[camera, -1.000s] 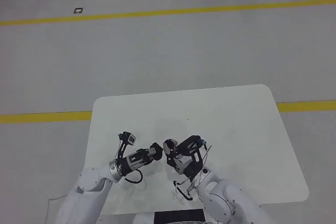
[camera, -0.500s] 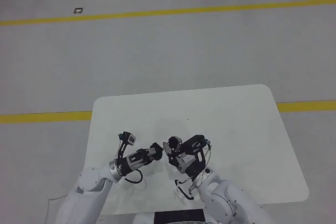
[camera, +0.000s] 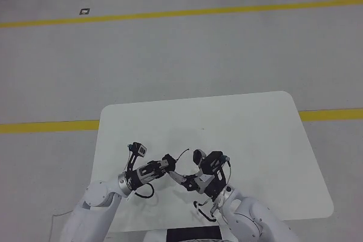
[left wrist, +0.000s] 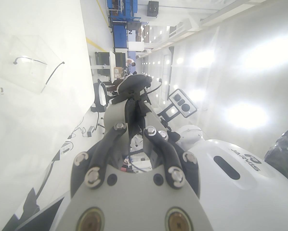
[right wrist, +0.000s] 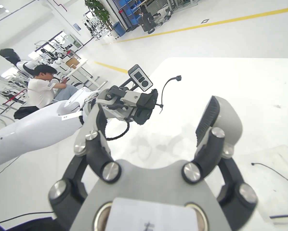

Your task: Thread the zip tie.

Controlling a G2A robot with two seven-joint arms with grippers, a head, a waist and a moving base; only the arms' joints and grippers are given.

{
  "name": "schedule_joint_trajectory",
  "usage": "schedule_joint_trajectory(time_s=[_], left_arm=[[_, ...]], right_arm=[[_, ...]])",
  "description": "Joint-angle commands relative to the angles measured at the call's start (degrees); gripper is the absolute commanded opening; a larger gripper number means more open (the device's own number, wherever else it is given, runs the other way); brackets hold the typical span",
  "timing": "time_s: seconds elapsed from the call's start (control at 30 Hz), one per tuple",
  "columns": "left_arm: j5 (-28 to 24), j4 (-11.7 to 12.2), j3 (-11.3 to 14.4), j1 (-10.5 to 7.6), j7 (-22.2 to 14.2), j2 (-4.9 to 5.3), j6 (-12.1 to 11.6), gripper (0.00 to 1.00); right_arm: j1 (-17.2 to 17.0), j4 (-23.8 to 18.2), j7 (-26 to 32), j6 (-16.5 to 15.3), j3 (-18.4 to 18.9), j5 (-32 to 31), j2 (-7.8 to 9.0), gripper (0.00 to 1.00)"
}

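One thin black zip tie [right wrist: 162, 93] arcs out of the clamped left tool [right wrist: 150, 108]; right tool [right wrist: 156, 121] gapes wide, empty.

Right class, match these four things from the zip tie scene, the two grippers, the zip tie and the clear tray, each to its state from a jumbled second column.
1 left gripper
2 right gripper
3 zip tie
4 clear tray

A open, empty
B black, curved, pinched near one end
C transparent, loose ties inside
D shut on the tie

Pairs: 1-D, 2-A, 3-B, 4-C
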Motion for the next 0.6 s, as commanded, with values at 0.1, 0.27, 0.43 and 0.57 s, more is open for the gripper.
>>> schedule_joint_trajectory(time_s=[0.1,0.27,0.43,0.57], left_arm=[[-4.28,0.72,-0.66,0.23,1.94,0.11,0.6,0.0],[-11.68,2.86,-2.17,0.45,-2.4,0.47,1.12,0.0],[-18.52,5.59,-2.66,-0.44,-9.57,0.75,2.6,0.0],[-23.02,8.16,-2.52,-1.85,-15.06,0.95,5.53,0.0]], right_arm=[[-1.01,1.38,-1.5,-2.07,1.31,7.58,0.06,1.0],[-2.8,3.02,-2.38,-7.45,3.5,18.46,0.38,1.0],[-2.35,5.45,-0.03,-12.12,4.41,32.73,0.41,1.0],[-0.02,8.39,4.25,-13.26,3.32,46.6,0.06,1.0]])
